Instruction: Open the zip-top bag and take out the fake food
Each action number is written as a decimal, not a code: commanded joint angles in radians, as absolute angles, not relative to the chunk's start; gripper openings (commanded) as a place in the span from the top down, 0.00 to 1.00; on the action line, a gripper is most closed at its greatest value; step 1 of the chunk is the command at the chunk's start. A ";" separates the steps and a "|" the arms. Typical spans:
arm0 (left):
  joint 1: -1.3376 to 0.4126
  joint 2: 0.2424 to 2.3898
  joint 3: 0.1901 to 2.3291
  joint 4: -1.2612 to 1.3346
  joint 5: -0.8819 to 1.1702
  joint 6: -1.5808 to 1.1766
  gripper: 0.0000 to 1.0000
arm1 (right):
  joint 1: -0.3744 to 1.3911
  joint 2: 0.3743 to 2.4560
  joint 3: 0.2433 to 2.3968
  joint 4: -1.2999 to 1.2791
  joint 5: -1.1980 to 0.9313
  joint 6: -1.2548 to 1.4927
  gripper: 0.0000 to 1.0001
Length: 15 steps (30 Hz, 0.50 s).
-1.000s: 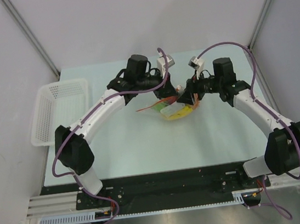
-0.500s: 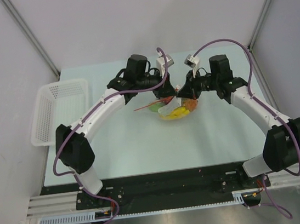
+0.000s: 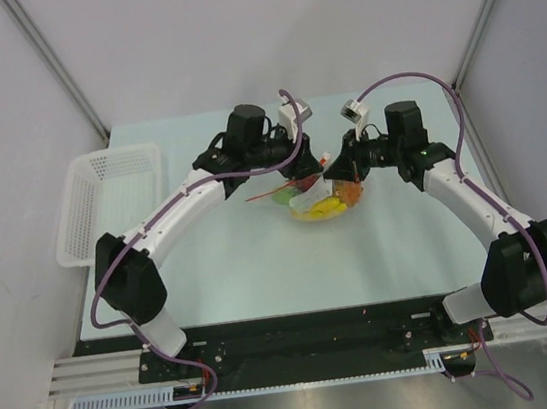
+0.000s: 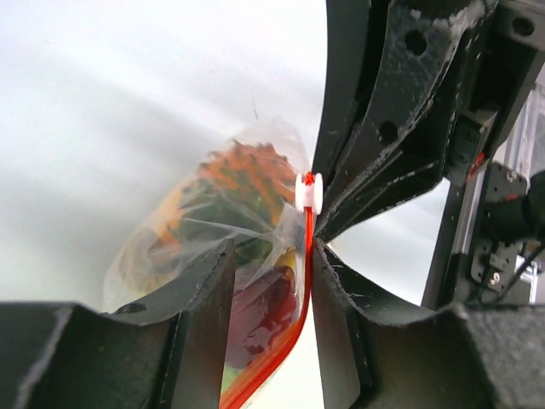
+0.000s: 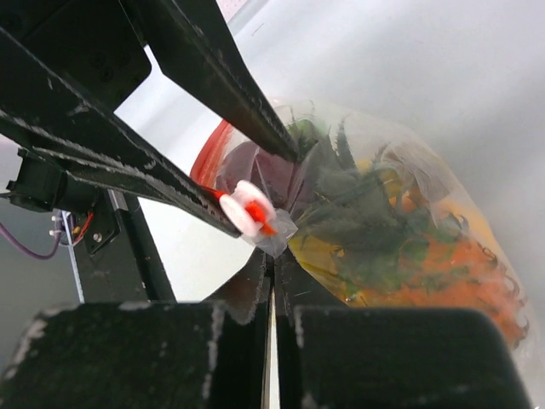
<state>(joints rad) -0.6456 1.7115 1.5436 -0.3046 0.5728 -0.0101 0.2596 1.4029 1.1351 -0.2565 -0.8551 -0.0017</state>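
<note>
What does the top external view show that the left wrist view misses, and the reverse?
Only the top external view: the white perforated plastic basket at the left edge of the pale green table, and both arms whole. Only the left wrist view: how the orange-red zip strip runs between the parted fingers of the left pincer. Both: the small white slider on the strip, and the small clear crinkly zip-top bag with the colourful plastic toy foods inside.

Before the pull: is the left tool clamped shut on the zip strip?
No. The left tool stands open, and the orange zip strip of the bag runs through the gap.
</note>
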 commanded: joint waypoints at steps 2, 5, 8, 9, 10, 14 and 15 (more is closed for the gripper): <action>-0.650 1.631 1.516 -0.175 0.534 -0.070 0.55 | 0.259 1.359 1.138 -0.209 -0.890 0.040 1.00; -0.655 1.637 1.523 -0.161 0.558 -0.089 0.55 | 0.261 1.365 1.144 -0.210 -0.893 0.041 1.00; -0.657 1.643 1.525 -0.152 0.598 -0.104 0.55 | 0.261 1.367 1.146 -0.206 -0.894 0.043 1.00; -0.658 1.644 1.525 -0.146 0.606 -0.106 0.55 | 0.262 1.365 1.146 -0.204 -0.894 0.044 1.00; -0.658 1.646 1.522 -0.146 0.612 -0.107 0.55 | 0.261 1.367 1.146 -0.206 -0.896 0.043 1.00; -0.658 1.658 1.539 -0.152 0.620 -0.112 0.57 | 0.261 1.367 1.143 -0.206 -0.896 0.041 1.00; -0.658 1.660 1.539 -0.150 0.621 -0.112 0.57 | 0.262 1.368 1.143 -0.207 -0.896 0.043 1.00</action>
<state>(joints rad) -0.6521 1.6810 1.5181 -0.1932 0.5831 -0.0906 0.2596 1.3998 1.1332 -0.2558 -0.8627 0.0341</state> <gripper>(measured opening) 0.430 0.009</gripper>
